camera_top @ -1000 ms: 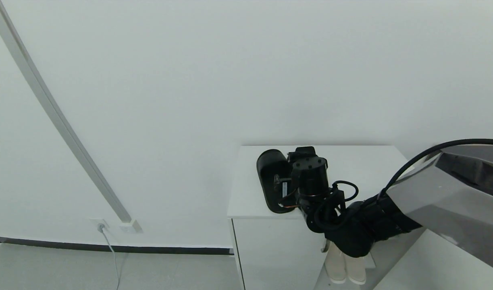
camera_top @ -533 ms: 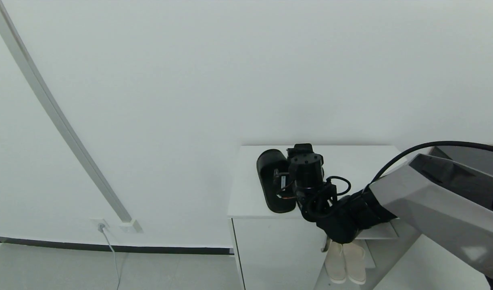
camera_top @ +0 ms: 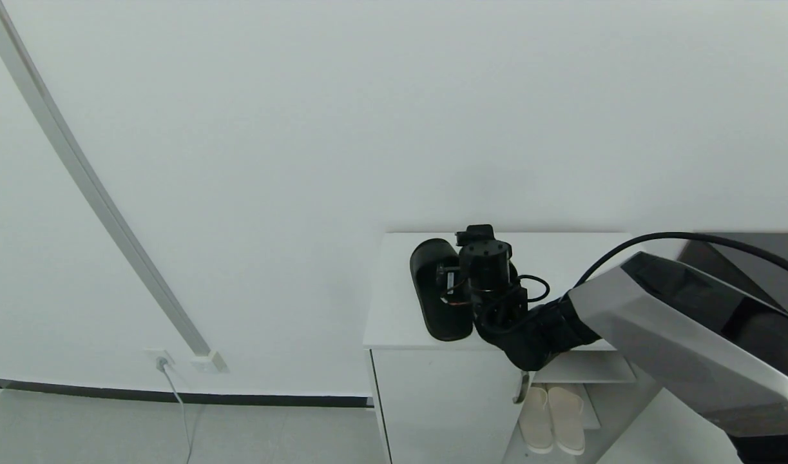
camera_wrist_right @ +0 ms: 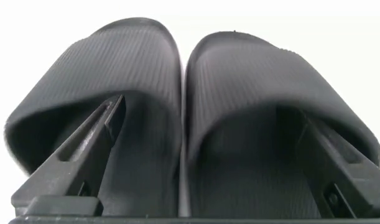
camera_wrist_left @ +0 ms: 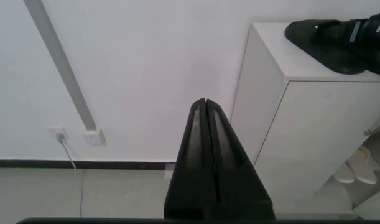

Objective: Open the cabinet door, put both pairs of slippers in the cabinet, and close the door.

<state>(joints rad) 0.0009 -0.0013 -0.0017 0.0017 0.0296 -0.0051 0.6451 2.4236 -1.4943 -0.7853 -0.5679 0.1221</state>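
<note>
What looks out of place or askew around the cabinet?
Nothing stands out. The black slippers lie side by side, flat on the cabinet top, with the right gripper open, one finger under each strap. The pale slippers sit neatly paired inside the open cabinet.

R gripper [camera_top: 451,287] – edged farther over black slippers [camera_top: 429,283], forearm now clear of beige slippers [camera_top: 553,417]

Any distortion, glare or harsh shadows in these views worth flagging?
Head view: wall conduit bows, so lens distortion; light even, shadows faint. Left wrist view: same wall conduit looks straight. Right wrist view: black slippers dark against a bright white background.
</note>
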